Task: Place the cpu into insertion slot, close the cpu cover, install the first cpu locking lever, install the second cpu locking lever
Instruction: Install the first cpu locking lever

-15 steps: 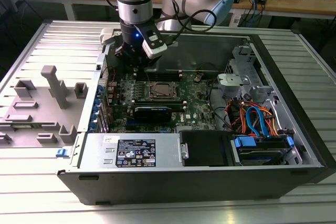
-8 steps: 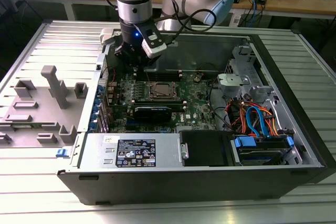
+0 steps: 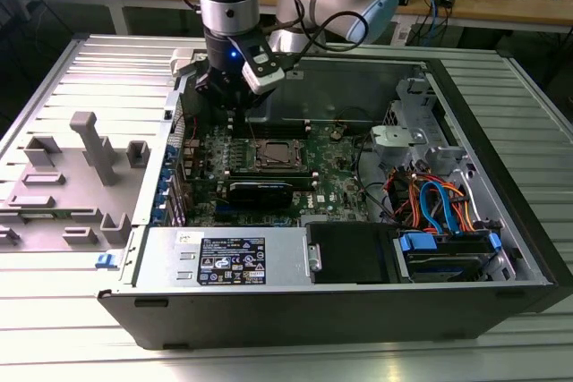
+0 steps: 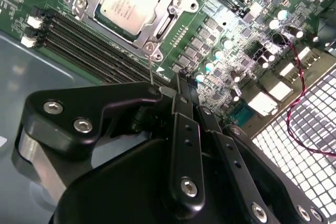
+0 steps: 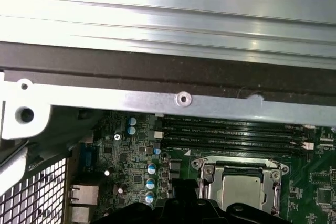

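The cpu [image 4: 126, 1] lies flat in the insertion slot [image 3: 276, 155], its dull silver top showing through the window of the cpu cover [image 4: 152, 32], which is down over it. A thin wire locking lever [image 4: 151, 69] rises from the socket's near corner, its tip right at my gripper [image 4: 189, 90]. The black fingers [image 4: 184, 108] stand close together, shut, with nothing seen between them. I cannot tell whether they touch the lever. In the exterior view the gripper [image 3: 235, 114] hangs over the motherboard just behind the socket. The first wrist view shows the cpu [image 5: 244, 190] beside the gripper [image 5: 181, 187].
Long black memory slots [image 4: 89, 40] run beside the socket. A red-black wire [image 4: 296, 85] and a perforated case wall [image 4: 310, 124] are close to the fingers. The case rim [image 5: 184, 100] is just behind. Drive cables [image 3: 439, 207] fill the exterior view's right; a grey fixture [image 3: 85, 167] stands outside.
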Controlling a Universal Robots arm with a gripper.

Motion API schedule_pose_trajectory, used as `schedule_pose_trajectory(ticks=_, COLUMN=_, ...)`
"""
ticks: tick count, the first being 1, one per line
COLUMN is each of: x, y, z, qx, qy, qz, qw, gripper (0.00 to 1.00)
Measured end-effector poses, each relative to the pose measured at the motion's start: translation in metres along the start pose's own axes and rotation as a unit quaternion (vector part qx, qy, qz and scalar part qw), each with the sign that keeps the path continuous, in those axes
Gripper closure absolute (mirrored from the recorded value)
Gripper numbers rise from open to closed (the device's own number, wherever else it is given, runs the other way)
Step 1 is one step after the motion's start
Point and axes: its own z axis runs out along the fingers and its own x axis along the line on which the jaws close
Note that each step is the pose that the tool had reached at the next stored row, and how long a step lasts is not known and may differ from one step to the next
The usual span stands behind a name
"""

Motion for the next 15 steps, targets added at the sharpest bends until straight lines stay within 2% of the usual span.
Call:
schedule_pose_trajectory(ticks=5, x=0.0009, y=0.0039, z=-0.0006, qx=0.0004, qy=0.0, qz=-0.004, qw=0.99999, gripper=0.89)
schedule_pose_trajectory(ticks=10, x=0.0007, y=0.005, z=-0.0034, qx=0.0005, qy=-0.0003, qz=-0.004, qw=0.99999, gripper=0.89)
schedule_pose_trajectory(ticks=15, x=-0.002, y=0.01, z=-0.0033, qx=0.0007, qy=-0.0032, qz=-0.004, qw=0.99999, gripper=0.89)
